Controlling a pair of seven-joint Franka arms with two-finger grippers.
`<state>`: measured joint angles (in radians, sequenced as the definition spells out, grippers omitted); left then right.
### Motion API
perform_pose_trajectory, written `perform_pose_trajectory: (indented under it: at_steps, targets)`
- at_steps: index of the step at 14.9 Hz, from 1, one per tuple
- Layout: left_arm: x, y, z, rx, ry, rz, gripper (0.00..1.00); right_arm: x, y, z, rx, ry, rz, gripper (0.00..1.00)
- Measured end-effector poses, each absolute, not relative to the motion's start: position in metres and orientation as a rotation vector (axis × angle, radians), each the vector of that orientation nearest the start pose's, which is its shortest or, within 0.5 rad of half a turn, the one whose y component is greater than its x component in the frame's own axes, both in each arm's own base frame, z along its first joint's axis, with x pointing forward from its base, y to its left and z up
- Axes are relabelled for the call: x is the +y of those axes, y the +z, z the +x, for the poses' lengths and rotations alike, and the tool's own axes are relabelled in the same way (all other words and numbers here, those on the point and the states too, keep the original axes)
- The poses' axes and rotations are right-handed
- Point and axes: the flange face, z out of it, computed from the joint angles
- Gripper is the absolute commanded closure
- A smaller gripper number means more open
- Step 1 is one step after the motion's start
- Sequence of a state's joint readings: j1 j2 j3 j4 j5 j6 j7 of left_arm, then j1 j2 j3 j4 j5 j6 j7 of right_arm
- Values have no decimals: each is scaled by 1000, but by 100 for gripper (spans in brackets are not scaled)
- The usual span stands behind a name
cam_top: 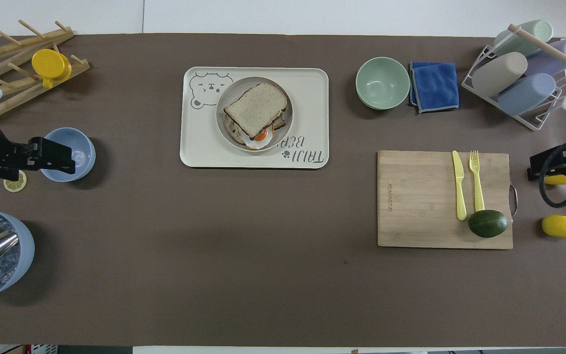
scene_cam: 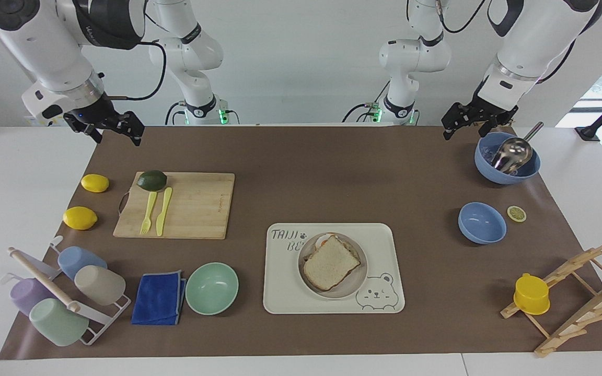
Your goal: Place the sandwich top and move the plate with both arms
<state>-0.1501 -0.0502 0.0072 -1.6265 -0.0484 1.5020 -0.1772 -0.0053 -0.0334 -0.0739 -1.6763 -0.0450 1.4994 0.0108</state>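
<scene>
Overhead, the left gripper [scene_cam: 469, 125] is being held raised above the worktop's left-arm end, beside the blue bowl with the metal scoop [scene_cam: 507, 158], its fingers spread open and gripping nothing. Likewise, the right gripper [scene_cam: 106, 128] is being kept up in the air over the corner at the right arm's end, open and empty. Meanwhile, the sandwich top [scene_cam: 330, 262] is lying on the egg sandwich in the plate [scene_cam: 356, 282], which is being carried by the bear tray [scene_cam: 384, 245].

I see the sandwich top [scene_cam: 331, 262], a tan crusted slice, lying askew over the egg on the round plate [scene_cam: 356, 284].
</scene>
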Motion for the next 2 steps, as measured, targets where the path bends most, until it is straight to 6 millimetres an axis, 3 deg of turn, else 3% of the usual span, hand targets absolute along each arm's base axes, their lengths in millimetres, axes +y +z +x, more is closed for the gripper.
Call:
perform_pose_trajectory:
  at_steps: [2]
  targets:
    - [-81, 620, 525, -46, 131, -3176, 0, -48, 588, 531, 142, 230, -3168, 0]
